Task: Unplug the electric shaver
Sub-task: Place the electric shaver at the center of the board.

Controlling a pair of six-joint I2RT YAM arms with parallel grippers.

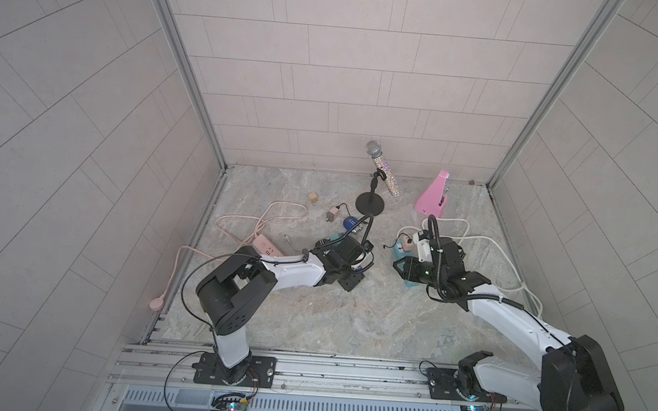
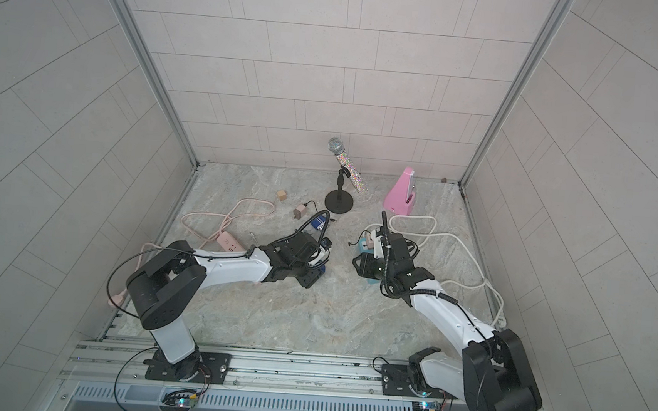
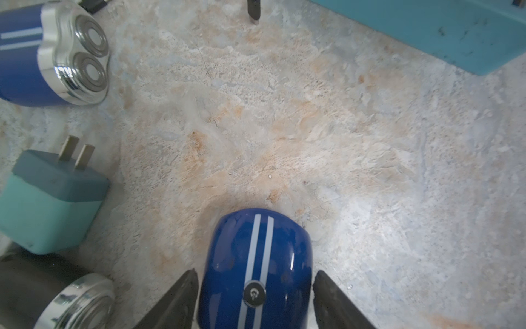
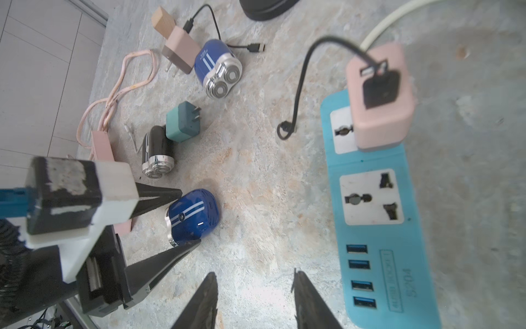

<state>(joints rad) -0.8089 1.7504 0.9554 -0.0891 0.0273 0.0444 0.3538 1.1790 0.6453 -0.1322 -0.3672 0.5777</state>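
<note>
Left hand (image 3: 255,273) low, fingers (image 3: 182,299) flanking the blue shaver (image 3: 256,245).

We see a marbled tabletop (image 4: 270,176) carrying 3 shavers: a blue shaver (image 4: 193,216), a second blue shaver (image 4: 217,67), a black shaver (image 4: 156,151). On it too: a teal adapter (image 4: 180,124), a pink power strip (image 1: 268,246), a teal power strip (image 4: 378,228), a microphone stand (image 1: 369,206).

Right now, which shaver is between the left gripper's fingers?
The blue shaver with its button up. The other blue shaver lies by the unplugged pink charger, the black shaver by the teal charger.
</note>
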